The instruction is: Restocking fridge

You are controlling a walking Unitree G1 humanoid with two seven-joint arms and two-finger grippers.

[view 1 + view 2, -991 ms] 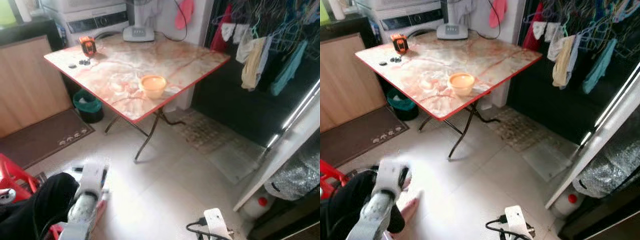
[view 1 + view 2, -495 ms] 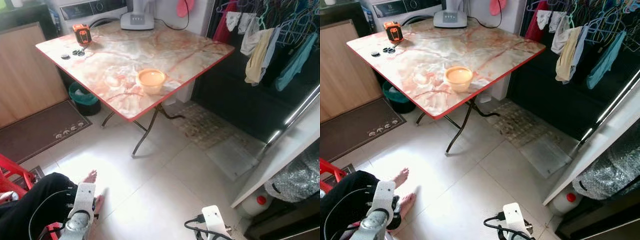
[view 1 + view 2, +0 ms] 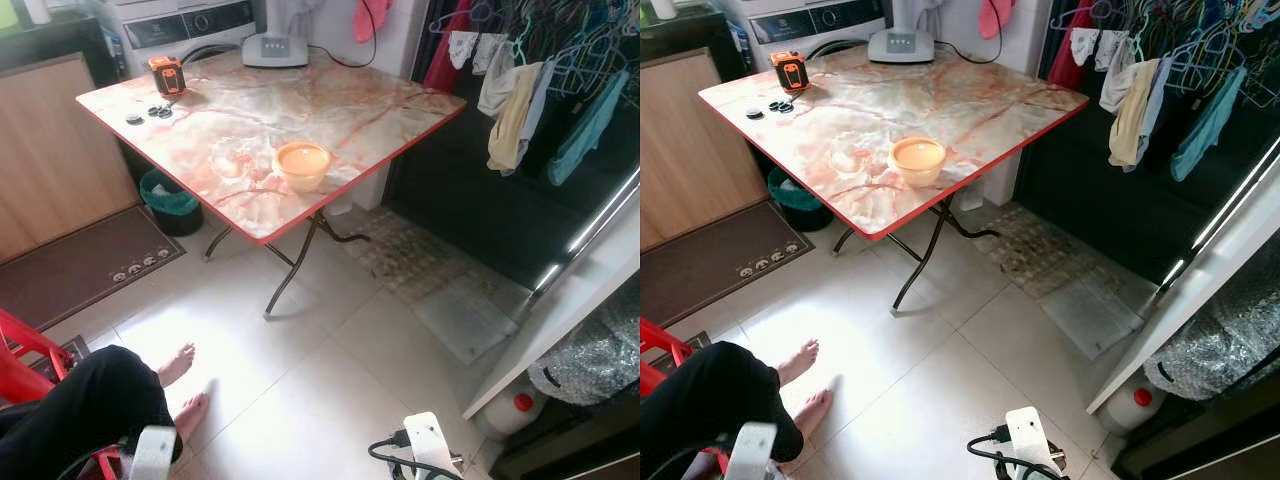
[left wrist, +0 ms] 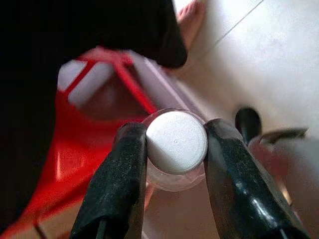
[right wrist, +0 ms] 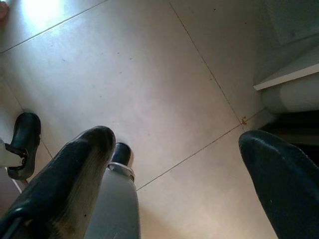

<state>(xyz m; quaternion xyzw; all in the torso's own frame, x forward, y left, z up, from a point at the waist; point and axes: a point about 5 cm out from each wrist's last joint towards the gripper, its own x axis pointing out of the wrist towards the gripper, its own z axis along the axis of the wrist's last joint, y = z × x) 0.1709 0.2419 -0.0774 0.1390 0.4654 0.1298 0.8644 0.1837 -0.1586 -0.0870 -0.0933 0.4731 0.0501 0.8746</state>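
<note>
Left wrist view shows the left gripper [image 4: 175, 144] clamped on a clear bottle [image 4: 175, 175] by its white cap [image 4: 176, 142], one black finger pressed to each side of the cap. Behind the bottle lie a red plastic chair [image 4: 75, 149] and pale floor tiles [image 4: 279, 55], with a person's bare foot [image 4: 192, 15] on the tiles. The right gripper [image 5: 184, 164] hangs over the floor with its two black fingers [image 5: 75, 169] spread wide apart and nothing between them.

From the head camera, a folding table [image 3: 330, 110] with a red edge stands ahead, an orange bowl [image 3: 303, 165] near its front corner and an orange tape measure [image 3: 166, 75] near its far left edge. A person's black-trousered leg [image 3: 80, 415] and bare feet [image 3: 185, 385] sit at the lower left, beside the red chair. Clothes [image 3: 520, 90] hang on the right.
</note>
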